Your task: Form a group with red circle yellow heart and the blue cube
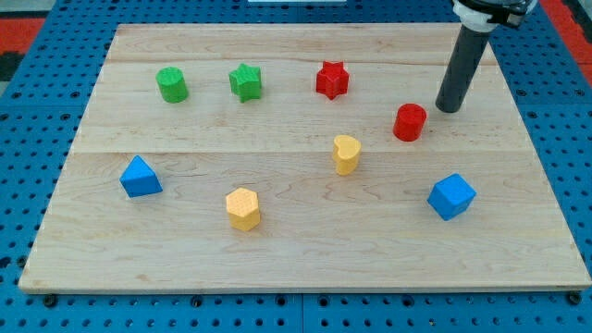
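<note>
My tip [448,109], a bare rod with no fingers to open or close, sits just right and slightly far of the red circle [410,122], so I should push it near-left toward the yellow heart [346,154], the blue cube [451,196] waiting near-right.

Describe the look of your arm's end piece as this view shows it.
My tip ends a straight, smooth, dark grey to black cylindrical rod. At the view's top the rod enters a white collar with a black part above it, cut off by the frame. No cables or markings show.
</note>
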